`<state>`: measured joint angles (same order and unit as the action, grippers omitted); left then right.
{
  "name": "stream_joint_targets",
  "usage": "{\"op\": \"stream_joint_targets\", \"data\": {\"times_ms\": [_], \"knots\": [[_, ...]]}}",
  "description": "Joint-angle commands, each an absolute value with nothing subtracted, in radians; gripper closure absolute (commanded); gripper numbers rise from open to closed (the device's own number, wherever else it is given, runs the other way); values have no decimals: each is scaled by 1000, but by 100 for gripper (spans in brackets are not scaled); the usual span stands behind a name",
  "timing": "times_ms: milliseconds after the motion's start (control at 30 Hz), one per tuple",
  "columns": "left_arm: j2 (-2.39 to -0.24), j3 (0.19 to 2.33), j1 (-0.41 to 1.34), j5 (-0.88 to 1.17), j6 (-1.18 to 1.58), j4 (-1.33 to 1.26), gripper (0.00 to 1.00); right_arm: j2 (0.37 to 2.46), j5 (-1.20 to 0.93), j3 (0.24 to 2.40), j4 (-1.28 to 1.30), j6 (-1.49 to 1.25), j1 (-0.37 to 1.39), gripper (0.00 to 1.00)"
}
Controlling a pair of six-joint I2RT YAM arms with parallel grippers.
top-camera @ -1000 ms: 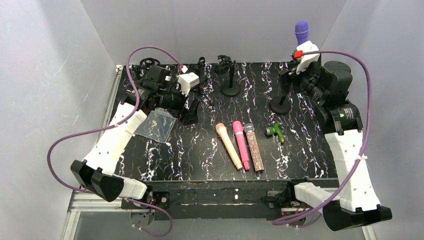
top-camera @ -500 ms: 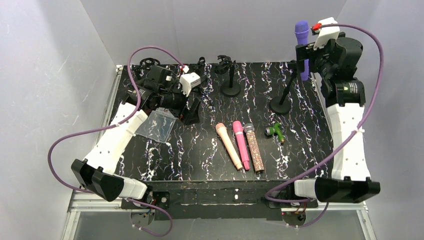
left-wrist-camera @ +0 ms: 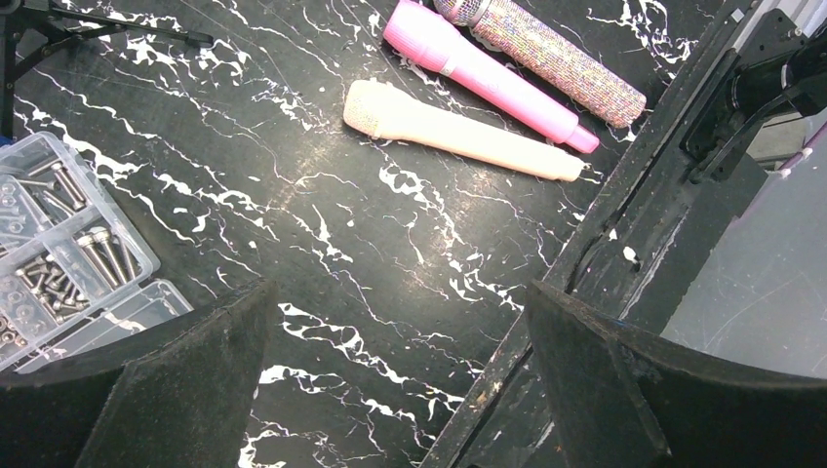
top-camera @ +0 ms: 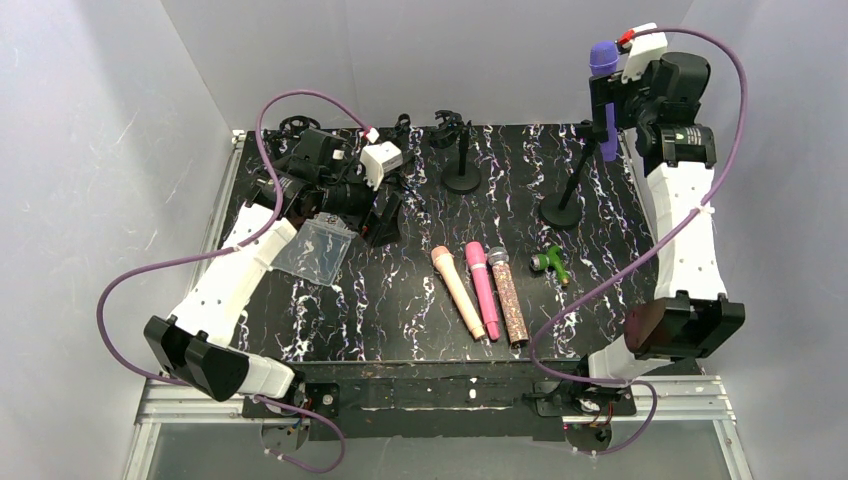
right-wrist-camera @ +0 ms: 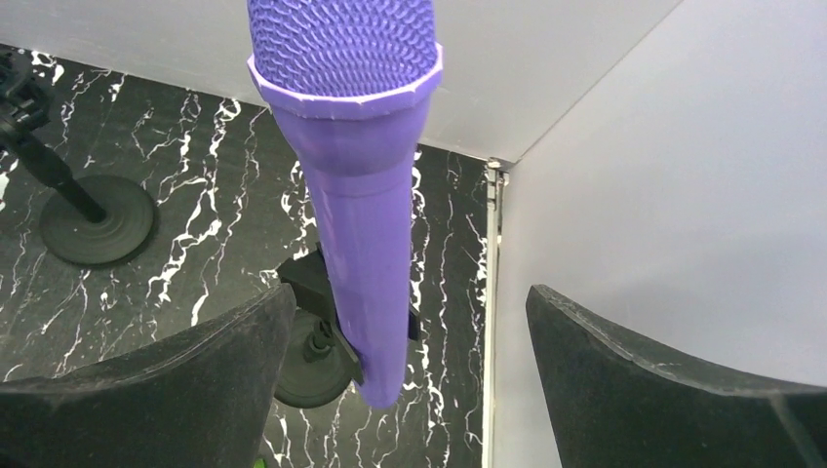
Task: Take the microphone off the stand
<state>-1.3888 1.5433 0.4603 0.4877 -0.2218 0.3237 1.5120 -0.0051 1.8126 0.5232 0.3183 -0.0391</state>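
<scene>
**Purple microphone sits in its stand clip, right jaws wide around it**

The black marbled table (top-camera: pixel 400 300) carries everything. From above, the right arm (top-camera: pixel 685 230) reaches up at the far right corner, and the left arm (top-camera: pixel 235 275) bends over the left side. The stand (top-camera: pixel 572 185) leans from its round base toward that corner. A second stand (top-camera: pixel 461 160) is near the far edge.

The purple microphone (top-camera: pixel 603 62) stands head up in the leaning stand's clip. Only the right wrist camera shows the right gripper (right-wrist-camera: pixel 408 302) plainly. Its jaws are spread wide, one on each side of the microphone and neither touching it, and the clip clasps the handle's lower end.

The left wrist camera shows the left gripper (left-wrist-camera: pixel 395 302) equally wide and holding nothing over the table. It also shows screws (left-wrist-camera: pixel 93 255) inside the clear box (left-wrist-camera: pixel 122 314), which cannot be made out from above. The peach microphone (left-wrist-camera: pixel 458 134), pink microphone (left-wrist-camera: pixel 488 78) and glittery microphone (left-wrist-camera: pixel 546 51) lie side by side. A small green part (top-camera: pixel 551 264) shows whole only from above.
</scene>
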Motion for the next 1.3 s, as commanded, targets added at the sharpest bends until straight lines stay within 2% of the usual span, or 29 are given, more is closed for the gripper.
{"op": "stream_joint_targets", "data": {"times_ms": [0,633,800,1067,1267], "knots": [[-1390,1534,456,503,-242,365,1,1539,-52,1866,501,317,-43,4],[-1391,1520,456,498,-252,365,1,1526,-122,1675,309,293,-50,14],[-1391,1517,456,500,-254,366,1,1492,-159,1568,185,286,-55,21],[-1393,1528,456,500,-252,375,1,1506,-160,1570,157,264,-67,30],[-1397,1526,455,503,-253,377,1,1518,-161,1586,156,262,-73,44]]}}
